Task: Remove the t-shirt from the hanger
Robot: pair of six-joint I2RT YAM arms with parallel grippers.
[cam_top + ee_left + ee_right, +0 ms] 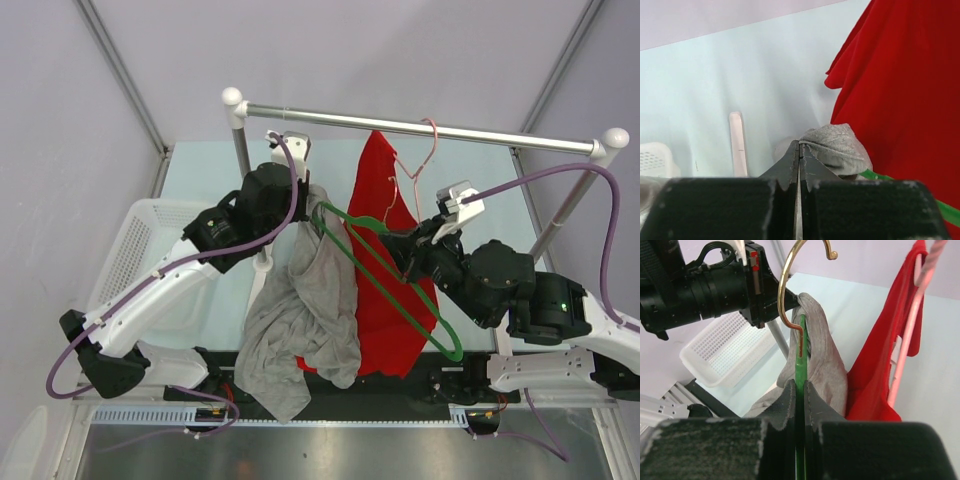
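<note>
grey tee (pixel 300 320) x1, red tee (pixel 378 180) x1, green hanger (pixel 801 370) x1, pink hanger (pixel 910 337) x1, rail (pixel 420 127) x1, basket (pixel 140 225) x1

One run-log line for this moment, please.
left pincer shut on grey t-shirt | right pincer shut on green hanger | t-shirt touching hanger

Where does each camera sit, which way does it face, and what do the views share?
Top external: above and behind the bases, looking down on rail, left arm, right arm, grey t-shirt, red t-shirt.
Left wrist: on its arm, facing past the left pincer, shut on the grey t-shirt, toward the red t-shirt.
Right wrist: on its arm, facing past the right pincer, shut on the green hanger, toward the left arm and white basket.
Shared: all three show both t-shirts.
</note>
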